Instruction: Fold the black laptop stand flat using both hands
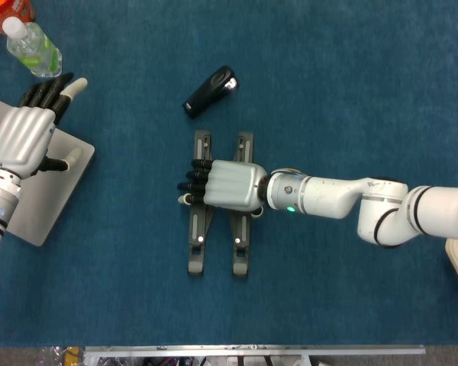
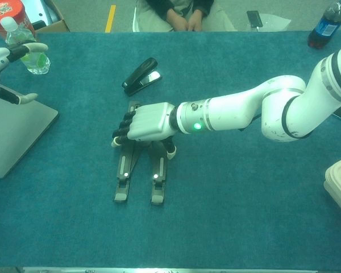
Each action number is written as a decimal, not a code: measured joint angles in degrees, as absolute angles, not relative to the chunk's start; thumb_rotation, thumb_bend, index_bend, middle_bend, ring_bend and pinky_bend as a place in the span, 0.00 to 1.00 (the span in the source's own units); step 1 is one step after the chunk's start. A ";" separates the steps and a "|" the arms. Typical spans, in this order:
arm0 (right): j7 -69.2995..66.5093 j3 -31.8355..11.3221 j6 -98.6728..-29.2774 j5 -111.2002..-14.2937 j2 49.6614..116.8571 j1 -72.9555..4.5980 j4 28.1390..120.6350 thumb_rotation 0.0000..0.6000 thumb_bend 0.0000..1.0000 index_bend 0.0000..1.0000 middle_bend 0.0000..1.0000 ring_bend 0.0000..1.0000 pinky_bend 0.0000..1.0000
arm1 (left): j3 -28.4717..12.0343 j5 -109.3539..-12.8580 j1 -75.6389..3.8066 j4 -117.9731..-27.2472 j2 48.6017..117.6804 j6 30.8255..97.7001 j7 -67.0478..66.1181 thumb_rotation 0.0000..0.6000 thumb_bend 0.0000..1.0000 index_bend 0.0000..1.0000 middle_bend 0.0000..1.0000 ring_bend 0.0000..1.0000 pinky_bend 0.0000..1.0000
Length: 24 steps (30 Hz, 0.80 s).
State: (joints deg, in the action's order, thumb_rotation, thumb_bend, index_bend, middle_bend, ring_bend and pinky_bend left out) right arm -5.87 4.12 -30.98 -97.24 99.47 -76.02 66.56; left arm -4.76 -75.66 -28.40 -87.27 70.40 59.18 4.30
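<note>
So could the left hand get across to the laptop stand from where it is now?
Probably yes. The left hand hovers open over the grey laptop, and only bare blue cloth lies between it and the laptop stand. The right hand already covers the stand's middle.

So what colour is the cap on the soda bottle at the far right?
Blue. The soda bottle shows only in the chest view, at the table's far edge.
</note>
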 measured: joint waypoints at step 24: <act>-5.75 3.76 -31.22 -95.86 99.92 -75.47 66.49 1.00 0.00 0.00 0.23 0.10 0.05 | -4.90 -75.78 -28.40 -86.92 70.75 58.78 4.35 1.00 0.29 0.00 0.00 0.00 0.05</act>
